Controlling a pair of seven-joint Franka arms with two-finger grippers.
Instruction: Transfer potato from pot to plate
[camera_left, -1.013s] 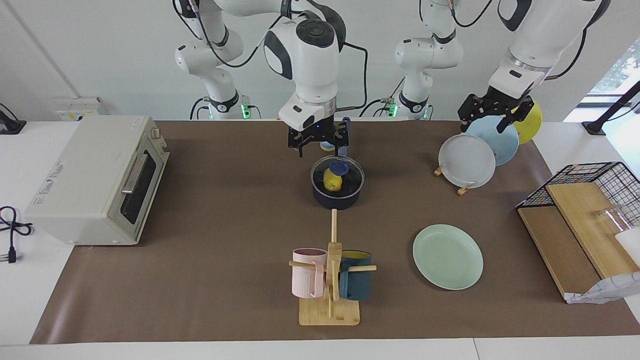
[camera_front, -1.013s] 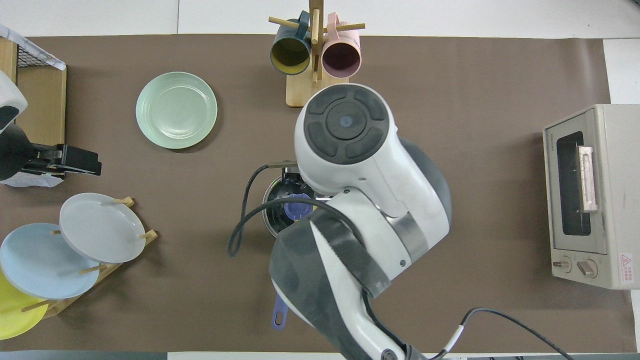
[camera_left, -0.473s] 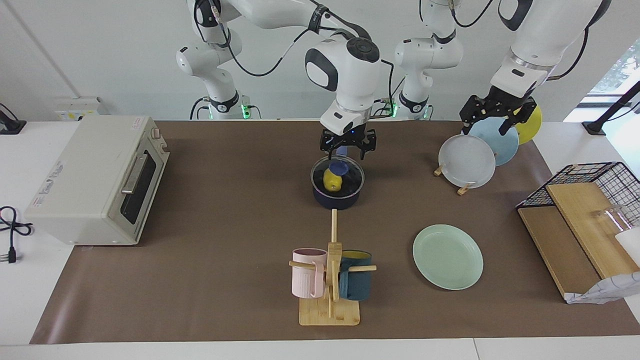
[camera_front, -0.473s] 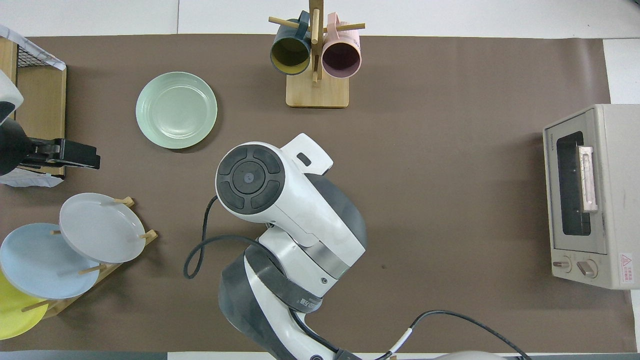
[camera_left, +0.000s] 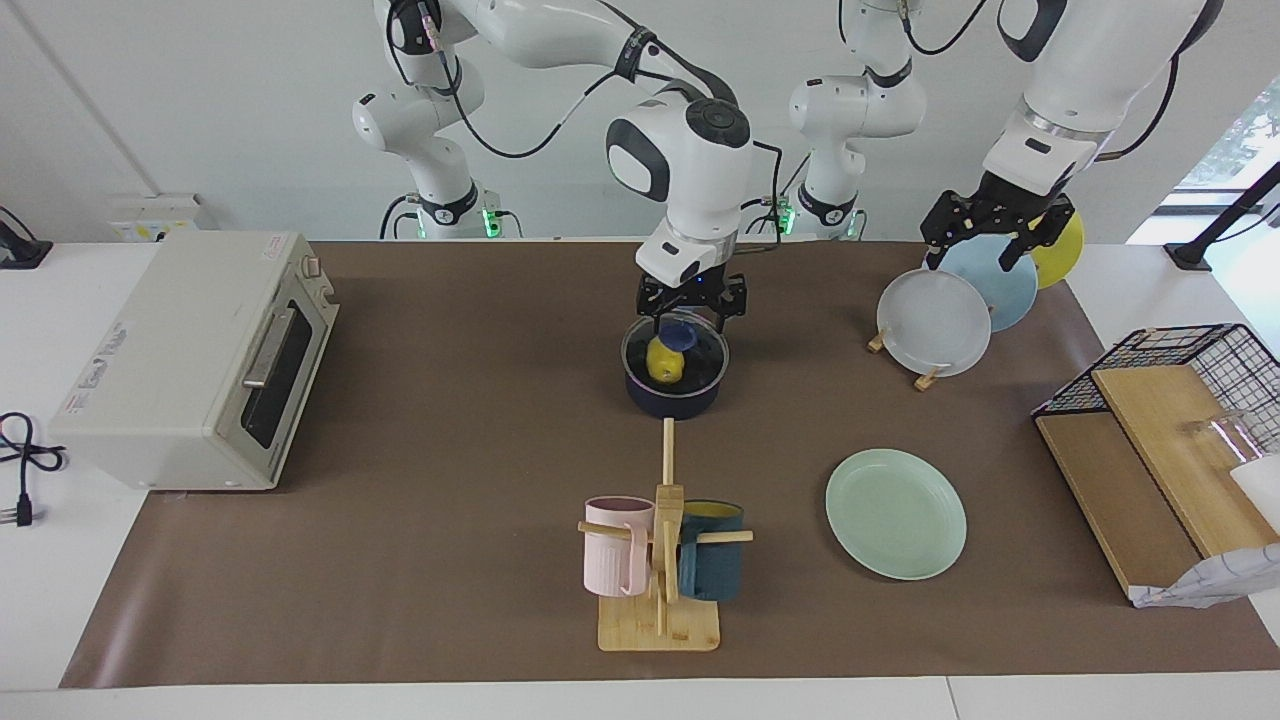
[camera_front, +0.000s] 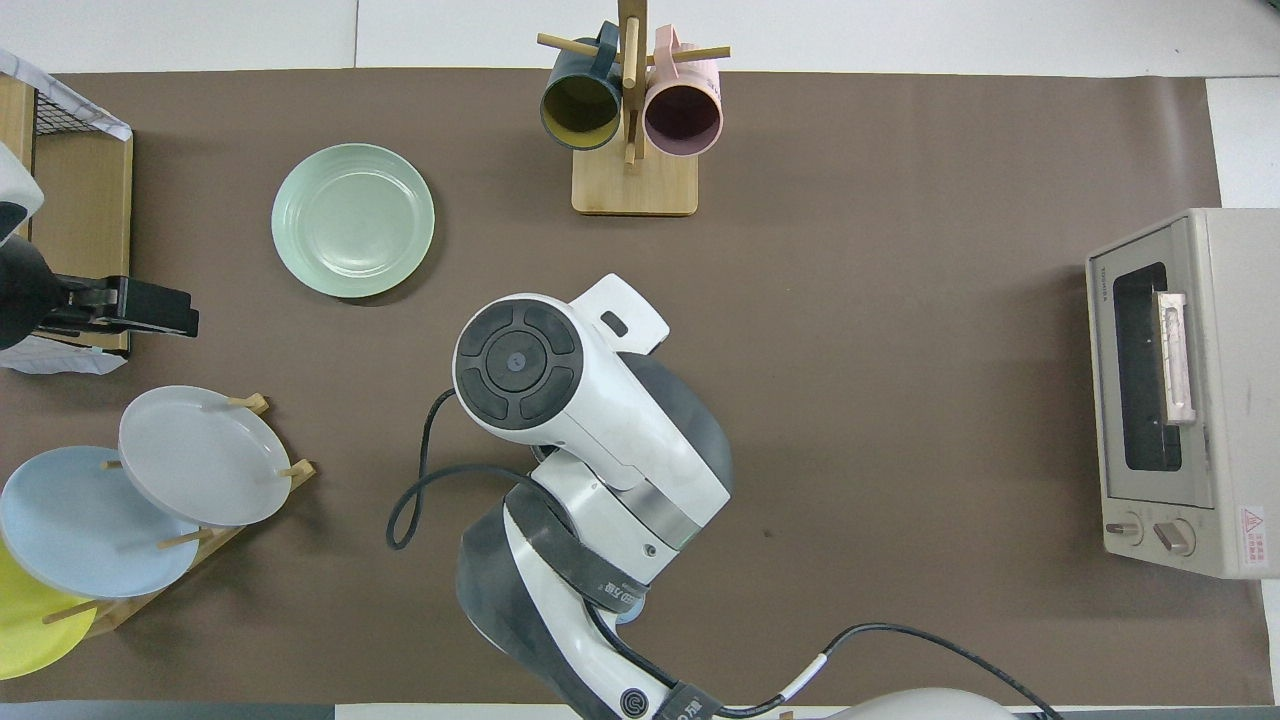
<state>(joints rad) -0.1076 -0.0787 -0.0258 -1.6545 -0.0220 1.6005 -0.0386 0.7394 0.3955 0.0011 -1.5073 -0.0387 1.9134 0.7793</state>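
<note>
Potato (camera_left: 663, 362) sat in pot (camera_left: 676, 399), mid-table. Right pincer (camera_left: 691, 312) hung over pot's rim, fingers spread. Left pincer (camera_left: 997, 240) waited over the plate rack (camera_left: 930, 378); fingers spread. Plate (camera_left: 895, 513) lay farther from robots than pot

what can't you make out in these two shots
- Pot and potato: hidden in the overhead view by the right arm.
</note>
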